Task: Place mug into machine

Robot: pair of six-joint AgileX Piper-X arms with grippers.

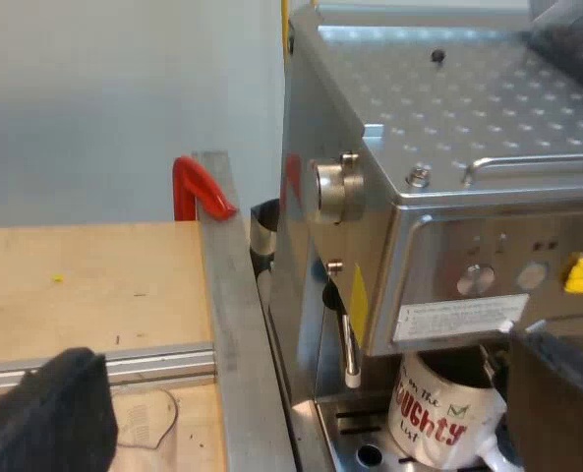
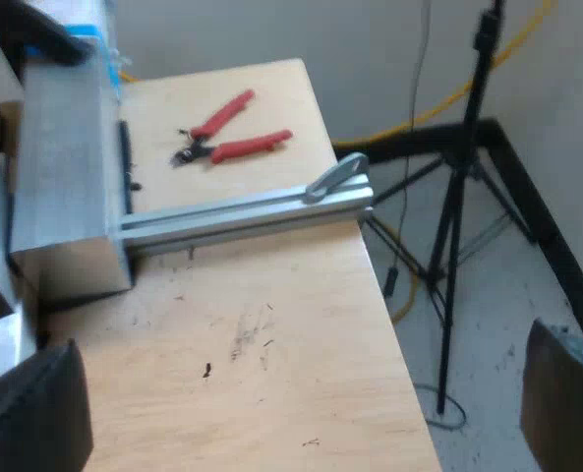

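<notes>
A white mug with red and black lettering stands on the drip tray under the front of the steel espresso machine. My left gripper is open and holds nothing. One black finger hangs over the wooden table beside the machine, and the other finger is close by the mug at the machine's front. My right gripper is open and empty above the wooden table, away from the mug.
A steam wand and a round knob stick out of the machine's side. A red clamp sits behind an aluminium rail. Red pliers lie beyond another rail. A black tripod stands past the table edge.
</notes>
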